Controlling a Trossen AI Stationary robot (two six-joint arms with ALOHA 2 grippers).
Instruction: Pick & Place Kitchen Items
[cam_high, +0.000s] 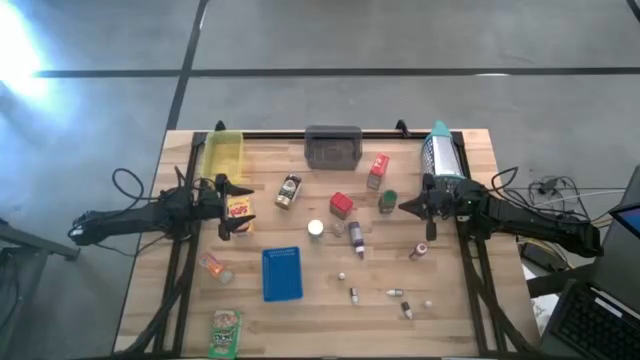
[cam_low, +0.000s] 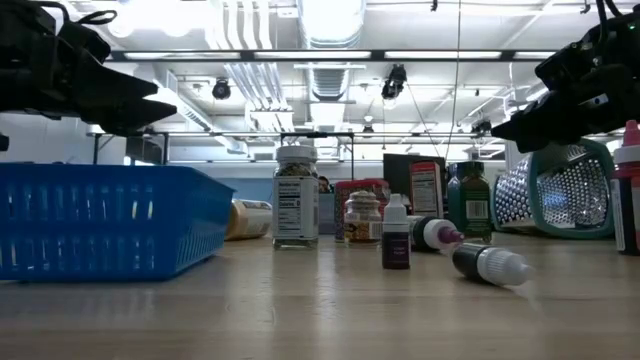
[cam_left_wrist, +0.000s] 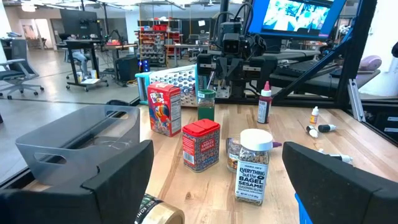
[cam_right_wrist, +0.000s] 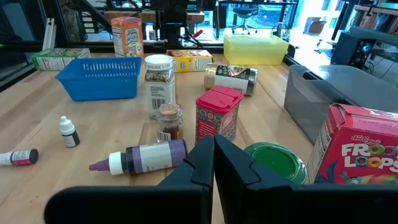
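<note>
The kitchen items stand scattered on the wooden table (cam_high: 180, 300). Among them are a red tin (cam_high: 341, 205), a white-lidded seasoning jar (cam_left_wrist: 252, 165), a Froot Loops box (cam_right_wrist: 357, 146), a green-lidded jar (cam_right_wrist: 273, 158), a purple bottle (cam_right_wrist: 146, 155) lying on its side, a tipped jar (cam_high: 289, 190) and several tiny bottles (cam_high: 393, 293). My left gripper (cam_high: 243, 208) hangs open at the left, above a yellow packet (cam_high: 238, 212). My right gripper (cam_high: 405, 207) is shut at the right, beside the green-lidded jar, and holds nothing.
A blue tray (cam_high: 282, 273) lies near the middle front. A grey bin (cam_high: 333, 148) and a yellow bin (cam_high: 223, 155) stand along the far edge, with a metal grater (cam_high: 440, 152) at the far right. A green packet (cam_high: 226, 332) lies at the front left.
</note>
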